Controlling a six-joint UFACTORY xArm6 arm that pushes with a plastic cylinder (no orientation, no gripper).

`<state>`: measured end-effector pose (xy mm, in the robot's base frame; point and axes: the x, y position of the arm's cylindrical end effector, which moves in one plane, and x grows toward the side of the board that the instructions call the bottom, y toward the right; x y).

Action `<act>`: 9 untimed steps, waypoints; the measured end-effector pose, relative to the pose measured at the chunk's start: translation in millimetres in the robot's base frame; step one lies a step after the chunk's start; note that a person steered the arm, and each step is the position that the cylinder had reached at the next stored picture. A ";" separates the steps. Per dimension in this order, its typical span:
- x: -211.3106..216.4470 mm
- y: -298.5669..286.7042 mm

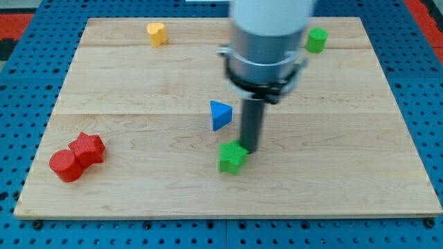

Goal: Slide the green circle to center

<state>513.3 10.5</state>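
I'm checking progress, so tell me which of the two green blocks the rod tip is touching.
My tip sits against the green block below the board's middle, beside the blue triangle. The other green block lies untouched near the view's top right.

board (138, 76): pale wood, smooth | blocks: matt plastic | rod (250, 124): dark, matt

**What I cannot see clearly**

My grey cylindrical arm housing (268, 41) runs off the view's top edge and is motion-blurred. It hides the wooden board (138, 187) behind it and appears just left of the green cylinder block (317, 39). My tip (249, 149) meets the lower green block (232, 158), whose star shape is blurred.
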 end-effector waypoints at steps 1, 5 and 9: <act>34.2 -38.5; -192.8 199.8; -122.3 82.4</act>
<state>391.0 93.0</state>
